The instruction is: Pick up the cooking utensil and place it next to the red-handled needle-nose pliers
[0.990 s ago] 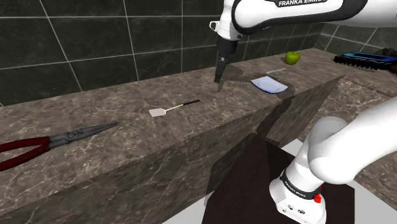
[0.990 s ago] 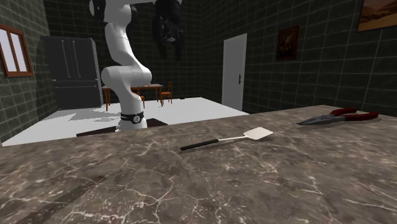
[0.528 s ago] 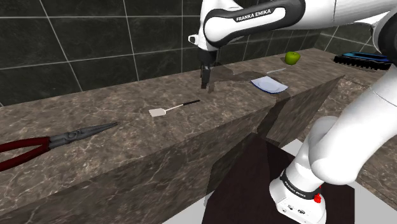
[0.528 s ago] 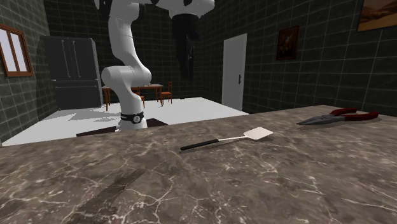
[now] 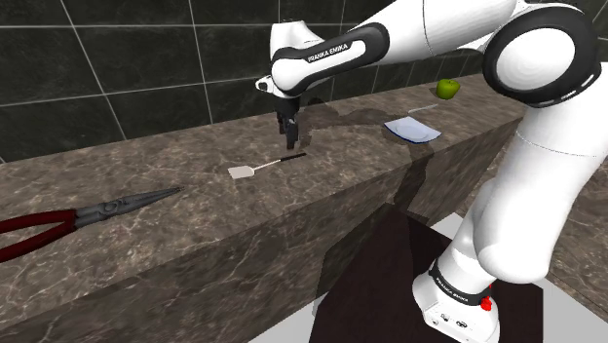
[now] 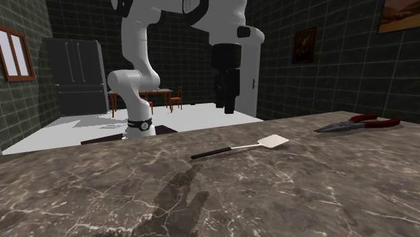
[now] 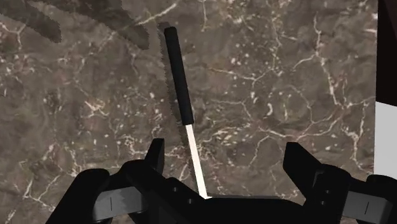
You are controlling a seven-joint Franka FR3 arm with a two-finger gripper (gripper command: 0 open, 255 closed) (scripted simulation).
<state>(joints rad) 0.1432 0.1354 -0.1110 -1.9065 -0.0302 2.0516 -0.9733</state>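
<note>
Gripper (image 5: pixel 289 138) points down at the counter (image 5: pixel 195 229) and hovers over the handle end of the spatula (image 5: pixel 265 165), not touching it. From the wrist camera I see the gripper (image 7: pixel 226 153) open: the two black fingers (image 7: pixel 156 153) stand wide apart with nothing clasped.

Spatula (image 7: pixel 184 108) lies flat on the counter (image 7: pixel 286 76). Its thin white shaft runs under the gap, nearer one finger than the other. Its black grip extends out ahead of the gripper. The blade end is hidden beneath the hand in this view.

In the second exterior view the gripper (image 6: pixel 227 108) hangs clear above the counter (image 6: pixel 269 195), with the spatula (image 6: pixel 235 148) below and just toward the camera. The white blade points away from the gripper toward the pliers (image 6: pixel 357 123).

In the shoulder view the pliers (image 5: pixel 88 216), red-handled with jaws toward the spatula, lie well apart from the gripper, beyond the blade. A green apple (image 5: pixel 447 89) sits far off on the gripper's other side.
</note>
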